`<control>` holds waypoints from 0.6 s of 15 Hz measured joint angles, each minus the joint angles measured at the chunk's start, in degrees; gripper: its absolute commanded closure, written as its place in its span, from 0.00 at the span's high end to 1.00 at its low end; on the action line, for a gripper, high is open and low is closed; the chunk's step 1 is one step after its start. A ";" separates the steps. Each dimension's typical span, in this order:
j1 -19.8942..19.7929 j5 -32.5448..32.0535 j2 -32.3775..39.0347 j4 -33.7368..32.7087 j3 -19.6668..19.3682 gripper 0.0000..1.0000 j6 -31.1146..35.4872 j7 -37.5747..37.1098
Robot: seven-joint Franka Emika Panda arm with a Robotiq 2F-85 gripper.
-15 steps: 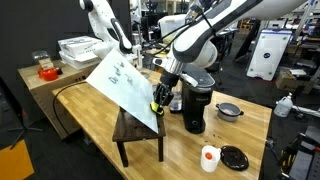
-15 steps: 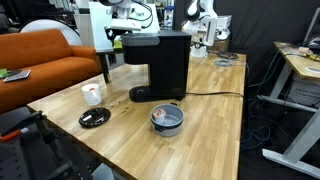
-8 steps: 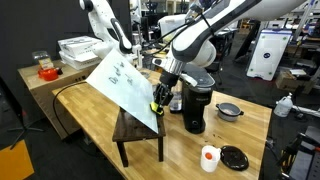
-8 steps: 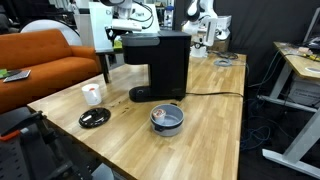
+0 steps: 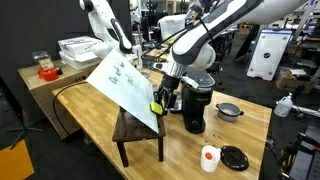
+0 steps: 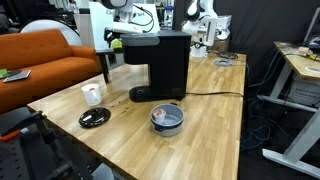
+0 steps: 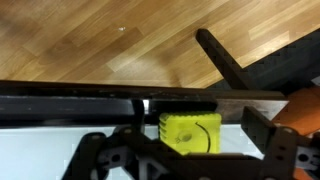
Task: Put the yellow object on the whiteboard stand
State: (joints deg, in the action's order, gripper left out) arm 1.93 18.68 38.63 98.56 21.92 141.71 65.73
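Robotics lab: another white robot arm (image 5: 103,24), equipment-laden workbenches (image 6: 292,62).

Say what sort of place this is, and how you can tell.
Probably a robotics lab: a second white robot arm behind, a workbench with cables, and a coffee maker.

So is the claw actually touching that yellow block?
Cannot tell. In the wrist view the yellow block sits between the fingers of the gripper, but the edges are blurred; in an exterior view it is too small.

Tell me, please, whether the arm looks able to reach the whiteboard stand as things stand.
Probably yes: the gripper, open at the yellow object, hangs just over the whiteboard stand, beside the tilted whiteboard; nothing visibly lies between.
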 measured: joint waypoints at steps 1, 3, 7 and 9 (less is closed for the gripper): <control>0.00 -0.10 0.04 -0.01 -0.08 1.00 -0.13 0.00; 0.01 -0.18 0.04 -0.07 -0.10 1.00 -0.23 0.00; 0.01 -0.36 -0.06 -0.08 -0.21 1.00 -0.26 -0.03; -0.01 -0.94 -0.31 -0.07 -0.71 1.00 -0.25 -0.12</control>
State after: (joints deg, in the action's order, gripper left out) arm 1.92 17.74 38.31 98.49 21.21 141.45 65.61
